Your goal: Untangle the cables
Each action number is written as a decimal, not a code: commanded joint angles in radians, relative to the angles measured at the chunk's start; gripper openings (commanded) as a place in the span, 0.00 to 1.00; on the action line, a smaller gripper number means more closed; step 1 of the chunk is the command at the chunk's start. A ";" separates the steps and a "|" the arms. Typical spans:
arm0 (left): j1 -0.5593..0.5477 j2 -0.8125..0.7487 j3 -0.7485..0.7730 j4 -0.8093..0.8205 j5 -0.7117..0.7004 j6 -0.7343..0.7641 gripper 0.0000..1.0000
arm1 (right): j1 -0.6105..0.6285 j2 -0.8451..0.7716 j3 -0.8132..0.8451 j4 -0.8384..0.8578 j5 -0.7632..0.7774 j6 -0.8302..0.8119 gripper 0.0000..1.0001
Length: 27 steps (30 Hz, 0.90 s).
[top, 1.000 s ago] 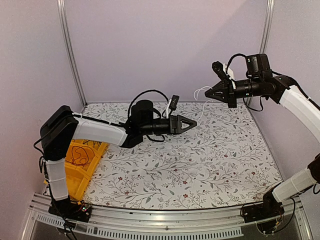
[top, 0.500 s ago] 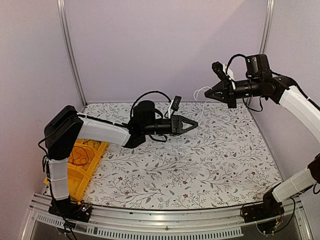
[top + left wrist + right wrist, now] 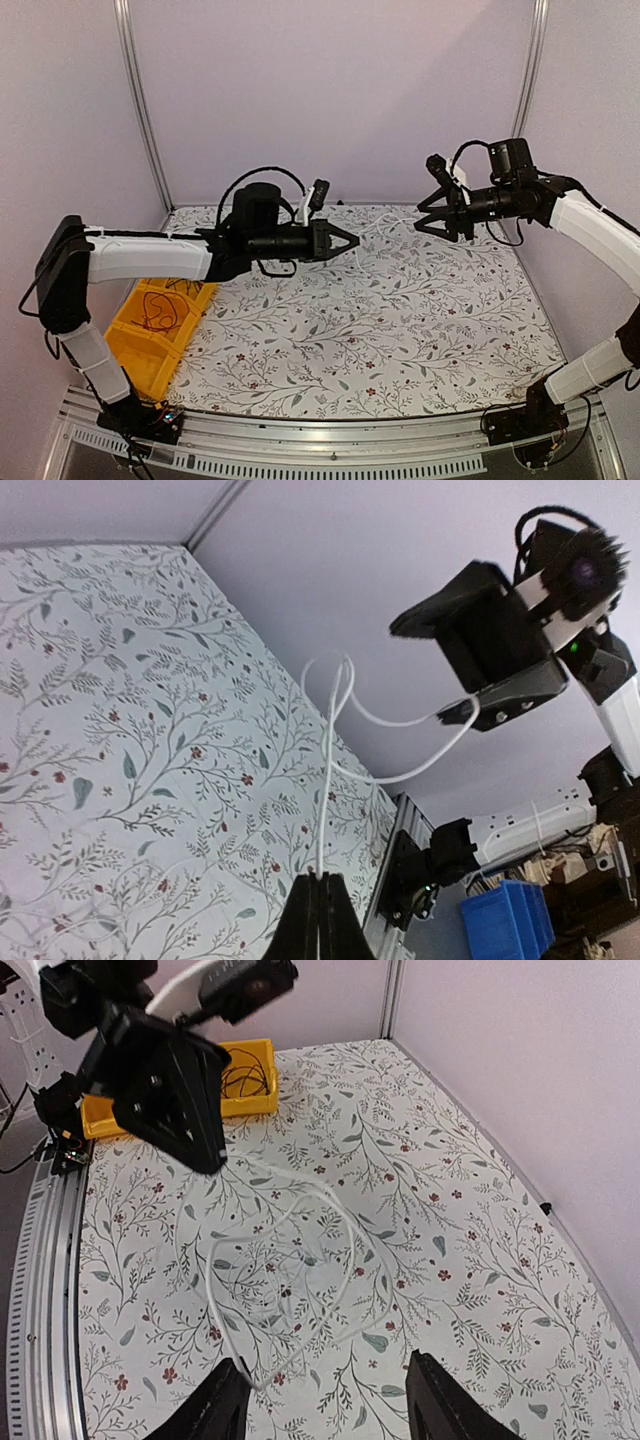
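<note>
In the left wrist view, your left gripper (image 3: 320, 882) is pinched shut on the white cable (image 3: 325, 780). The cable runs straight ahead from the tips, loops, then swings across to the right gripper (image 3: 418, 675); whether it touches there is unclear. In the right wrist view those jaws gape, empty, with cable loops hanging ahead. From above, the strand between the arms is barely traceable.

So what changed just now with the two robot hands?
The left gripper pinched shut on the white cable and pulled leftward. The right gripper opened, let the cable go and dropped lower. The yellow bin of thin wires stayed put.
</note>
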 commanded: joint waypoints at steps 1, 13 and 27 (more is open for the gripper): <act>0.019 -0.234 -0.003 -0.500 -0.278 0.172 0.00 | -0.037 -0.027 -0.122 0.046 -0.029 -0.004 0.59; 0.086 -0.757 -0.046 -1.286 -0.730 -0.015 0.00 | -0.039 0.121 -0.219 0.113 -0.063 0.001 0.62; 0.149 -1.030 -0.046 -1.777 -0.816 -0.248 0.00 | -0.039 0.172 -0.235 0.100 -0.086 -0.016 0.63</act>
